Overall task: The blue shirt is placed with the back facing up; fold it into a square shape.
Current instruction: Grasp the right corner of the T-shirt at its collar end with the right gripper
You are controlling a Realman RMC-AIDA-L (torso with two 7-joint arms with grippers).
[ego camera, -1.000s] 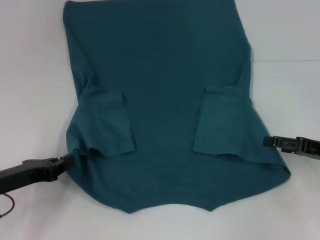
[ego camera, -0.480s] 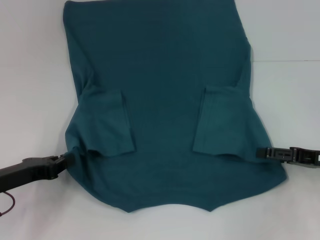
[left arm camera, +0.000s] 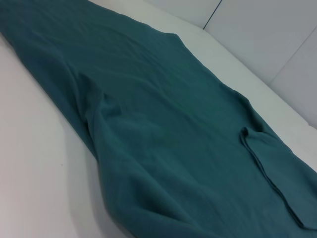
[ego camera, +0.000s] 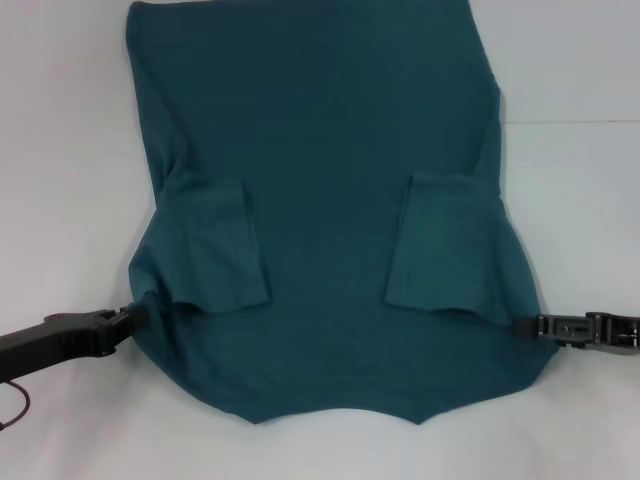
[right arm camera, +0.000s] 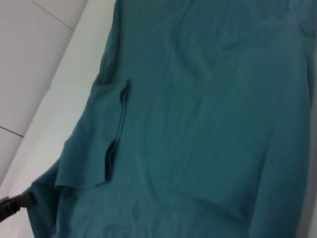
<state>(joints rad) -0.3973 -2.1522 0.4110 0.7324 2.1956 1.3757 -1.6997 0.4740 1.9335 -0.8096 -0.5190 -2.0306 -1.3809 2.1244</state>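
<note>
Blue shirt (ego camera: 320, 200) lies flat — left gripper (ego camera: 138, 316) and right gripper (ego camera: 522, 326) touch its opposite edges; the left is clamped; whether the right is clamped is unclear.

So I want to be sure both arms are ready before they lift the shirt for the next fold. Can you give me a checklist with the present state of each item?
1. Blue shirt lies flat, both sleeves folded inward: ok.
2. Left gripper at the shirt's left edge near the sleeve: ok.
3. Right gripper at the shirt's right edge: ok.
4. Both grippers at about the same height across the shirt: ok.
5. Fabric actually pinched by either gripper: left yes, right cannot tell.
6. White table on either side of the shirt clear: ok.
</note>
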